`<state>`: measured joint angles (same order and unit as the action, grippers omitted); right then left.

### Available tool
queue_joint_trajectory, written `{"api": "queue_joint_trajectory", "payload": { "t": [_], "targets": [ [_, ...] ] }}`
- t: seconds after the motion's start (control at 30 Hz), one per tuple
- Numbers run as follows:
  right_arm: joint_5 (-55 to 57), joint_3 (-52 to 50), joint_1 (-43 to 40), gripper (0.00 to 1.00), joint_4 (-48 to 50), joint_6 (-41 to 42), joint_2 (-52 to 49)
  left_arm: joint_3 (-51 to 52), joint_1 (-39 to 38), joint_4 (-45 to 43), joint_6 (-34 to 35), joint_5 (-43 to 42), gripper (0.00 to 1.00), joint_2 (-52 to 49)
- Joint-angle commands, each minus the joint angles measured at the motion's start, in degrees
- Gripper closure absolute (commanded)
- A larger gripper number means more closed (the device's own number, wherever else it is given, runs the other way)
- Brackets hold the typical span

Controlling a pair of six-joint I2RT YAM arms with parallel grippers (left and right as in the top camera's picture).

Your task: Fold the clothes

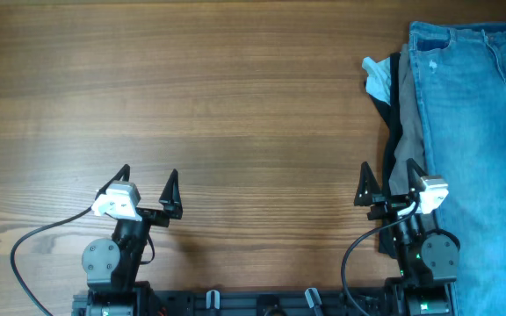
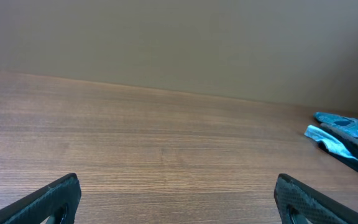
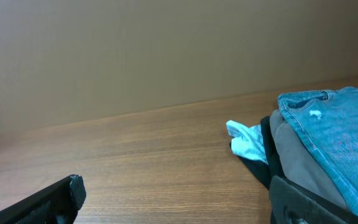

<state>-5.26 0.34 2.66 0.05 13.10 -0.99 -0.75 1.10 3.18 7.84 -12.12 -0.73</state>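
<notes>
Light-blue jeans (image 1: 473,132) flat over grey shorts (image 1: 407,114); left hand (image 1: 148,172), right hand (image 1: 387,171) gaping, empty

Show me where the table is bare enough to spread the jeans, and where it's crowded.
Bare wood covers the left and middle of the table, from the far edge down to the open left gripper and right gripper. The right side is crowded: the jeans lie over a pile of grey, black and pale-blue clothes, with the right gripper at its edge.
</notes>
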Motion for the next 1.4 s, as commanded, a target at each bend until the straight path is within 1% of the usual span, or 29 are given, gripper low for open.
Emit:
{"api": "queue_joint_trajectory", "payload": {
  "t": [0.0, 0.73, 0.83, 0.93, 0.97, 1.07, 1.13, 1.2, 1.27, 1.3, 1.37],
  "targets": [
    [3.8, 0.0, -0.4, 0.00, 0.2, 0.6, 0.1, 0.4, -0.4, -0.1, 0.3, -0.9, 0.00, 0.2],
    [3.8, 0.0, -0.4, 0.00, 0.8, 0.7, 0.1, 0.4, -0.4, 0.0, 0.3, -0.9, 0.00, 0.2],
    [3.8, 0.0, -0.4, 0.00, 0.3, 3.8, 0.1, 0.4, -0.4, 0.0, 0.3, -0.9, 0.00, 0.2],
    [1.5, 0.0, -0.4, 0.00, 0.4, 4.1, 0.1, 0.4, -0.4, -0.3, 0.4, -1.5, 0.00, 0.2],
    [-0.8, 0.0, -0.4, 0.00, 0.9, 4.6, 0.1, 0.4, -0.4, -1.1, 0.4, -2.7, 0.00, 0.2],
    [-2.9, 1.2, -0.4, 0.00, 1.7, 10.4, 0.1, -0.2, -0.4, -5.0, 0.4, -6.2, 0.00, 0.2],
    [-4.8, 3.5, -0.4, 0.00, 1.7, 11.0, -0.3, -2.5, -0.3, -5.3, 0.4, -6.1, 0.00, 0.2],
    [-6.0, 8.0, -0.4, 0.00, 1.6, 11.1, -2.9, -6.9, -0.4, -4.3, 0.5, -6.1, 0.00, -1.0],
    [-7.9, 13.4, -0.4, 0.00, 1.0, 10.9, -8.4, -11.8, -0.4, -1.1, 0.6, -6.1, 0.00, -3.6],
    [-8.7, 16.1, -0.4, 0.00, 0.3, 10.8, -11.6, -14.2, -0.4, 0.6, 0.7, -6.1, 0.00, -5.3],
    [-11.0, 24.1, -0.4, 0.00, -3.1, 10.8, -21.9, -21.2, -0.4, 5.8, 2.4, -5.9, 0.00, -11.3]
  ]
}}
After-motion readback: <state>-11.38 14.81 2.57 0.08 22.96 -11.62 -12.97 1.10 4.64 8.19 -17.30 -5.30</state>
